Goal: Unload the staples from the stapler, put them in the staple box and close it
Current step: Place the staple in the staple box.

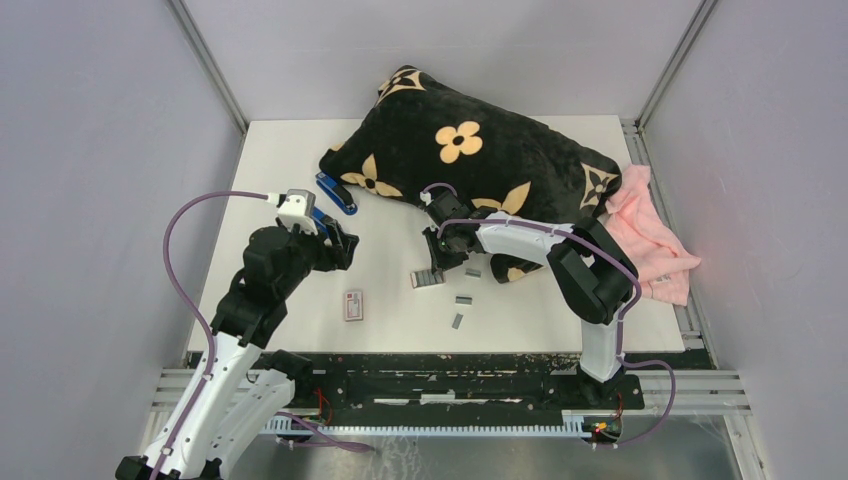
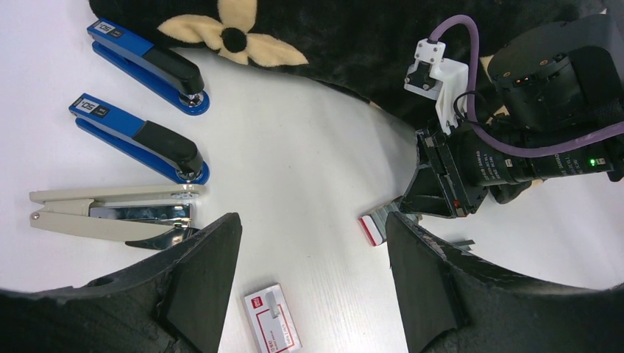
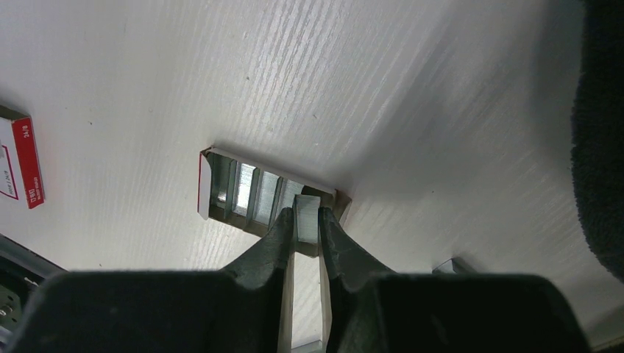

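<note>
Left gripper [image 2: 311,228] hangs spread, empty, free for next grab. Stapler [image 2: 110,195] lies opened beside blue stapler [image 2: 140,137], magazine exposed for unloading. Right gripper [image 3: 305,218] pinches staples [image 3: 307,209] over open box [image 3: 204,184], likely stowing them. Loose strips [image 1: 463,299] lie nearby.

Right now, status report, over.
Left end effector open, empty. Right end effector shut on staples over their open box. Stapler lies open beside two blue staplers. Pillow close behind right arm.
</note>
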Motion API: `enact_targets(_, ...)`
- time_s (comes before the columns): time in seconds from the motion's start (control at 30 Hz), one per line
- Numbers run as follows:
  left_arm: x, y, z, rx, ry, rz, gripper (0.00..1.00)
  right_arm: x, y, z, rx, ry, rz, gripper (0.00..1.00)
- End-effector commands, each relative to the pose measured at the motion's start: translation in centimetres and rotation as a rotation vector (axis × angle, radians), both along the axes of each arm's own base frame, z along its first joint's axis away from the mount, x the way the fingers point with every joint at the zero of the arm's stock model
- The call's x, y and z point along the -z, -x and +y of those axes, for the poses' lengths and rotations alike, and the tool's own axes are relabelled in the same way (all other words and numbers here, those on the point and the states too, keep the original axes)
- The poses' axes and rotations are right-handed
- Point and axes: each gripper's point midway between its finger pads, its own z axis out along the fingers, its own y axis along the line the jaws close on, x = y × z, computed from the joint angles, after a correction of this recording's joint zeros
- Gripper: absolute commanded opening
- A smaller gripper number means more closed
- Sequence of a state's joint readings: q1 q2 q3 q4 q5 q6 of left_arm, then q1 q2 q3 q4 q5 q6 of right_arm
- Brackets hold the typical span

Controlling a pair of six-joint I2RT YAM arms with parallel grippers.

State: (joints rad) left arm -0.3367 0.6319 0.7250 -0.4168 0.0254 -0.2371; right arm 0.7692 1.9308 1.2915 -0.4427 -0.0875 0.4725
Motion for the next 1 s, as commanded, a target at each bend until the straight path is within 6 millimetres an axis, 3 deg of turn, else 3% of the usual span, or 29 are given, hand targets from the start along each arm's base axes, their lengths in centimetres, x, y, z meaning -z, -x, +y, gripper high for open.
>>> enact_targets(0.0, -1.21, -0.58, 0.38, 0.000, -0.032, -0.069, 0.79, -1.64, -0.33, -0.30, 0.052, -0.023, -0.019, 0.18)
enact_targets(0.67, -1.13, -0.65, 0.45, -0.003, -0.032, -0.066, 0.79, -1.55, -0.13, -0.25, 0.116, -0.053, 0.028, 0.18)
enact_targets(0.97, -1.10, -0.68, 0.49, -0.005, -0.033, -0.065, 0.79, -1.77, -0.02, -0.17, 0.109, -0.065, 0.036, 0.27)
